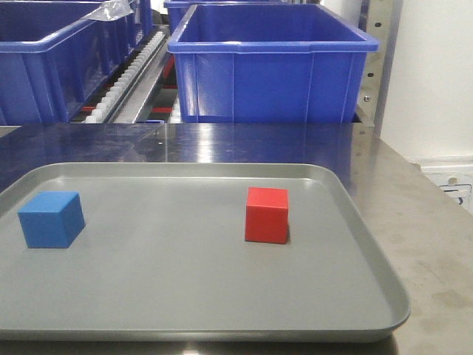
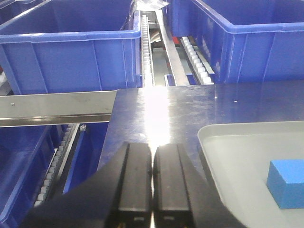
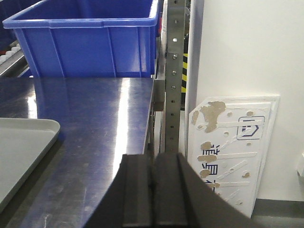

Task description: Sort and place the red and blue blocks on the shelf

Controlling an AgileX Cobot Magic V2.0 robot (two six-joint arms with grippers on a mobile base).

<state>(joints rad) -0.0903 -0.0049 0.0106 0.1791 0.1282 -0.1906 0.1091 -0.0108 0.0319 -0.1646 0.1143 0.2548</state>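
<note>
The blue block (image 1: 51, 219) rests at the left of the grey tray (image 1: 222, 325), and the red block (image 1: 267, 214) stands right of its middle. In the left wrist view the blue block (image 2: 286, 183) shows at the right edge, on the tray (image 2: 228, 147). My left gripper (image 2: 153, 152) is shut and empty, hovering over the steel tabletop left of the tray. My right gripper (image 3: 153, 159) is shut and empty too, above the tabletop's right edge. The shelf (image 2: 52, 107) with its front rail and white rollers lies behind the table. Neither gripper shows in the front view.
Large blue crates (image 1: 270, 63) sit on the shelf tiers behind the table, with another crate (image 2: 71, 52) at the left. A perforated steel upright (image 3: 174, 71) and a white wall panel (image 3: 235, 142) stand just right of the table edge.
</note>
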